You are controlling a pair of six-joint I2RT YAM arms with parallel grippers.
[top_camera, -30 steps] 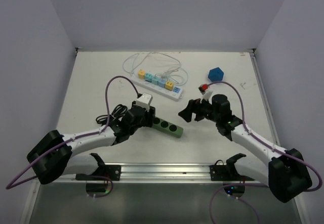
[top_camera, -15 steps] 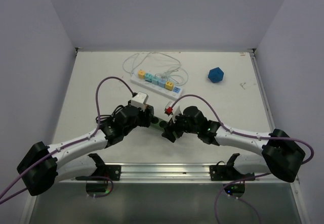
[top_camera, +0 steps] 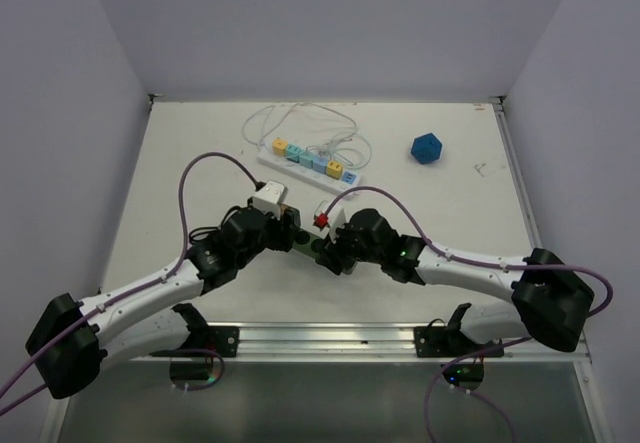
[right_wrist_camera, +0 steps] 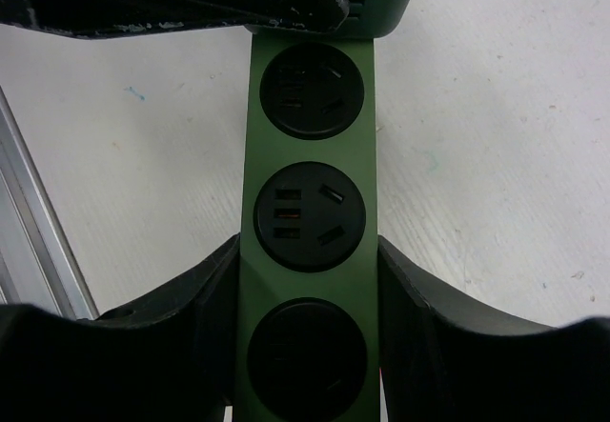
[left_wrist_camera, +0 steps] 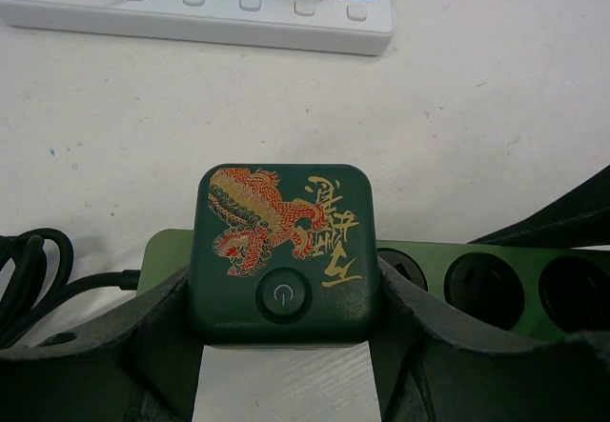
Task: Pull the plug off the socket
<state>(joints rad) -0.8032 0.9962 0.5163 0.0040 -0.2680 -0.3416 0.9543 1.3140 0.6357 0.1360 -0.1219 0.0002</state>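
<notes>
The dark green square plug (left_wrist_camera: 282, 251), dragon-printed, sits seated in the end outlet of the olive-green plastic power strip (right_wrist_camera: 310, 203), held up over mid-table. The left gripper (left_wrist_camera: 283, 331) is closed on the plug's sides (ready for extraction); the right gripper (right_wrist_camera: 307, 279) pinches the strip's body, apparently to anchor it.

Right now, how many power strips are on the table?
1. A white power strip lies toward the back of the table; a green power strip is held up over mid-table, mostly covered from above. No others show.
</notes>
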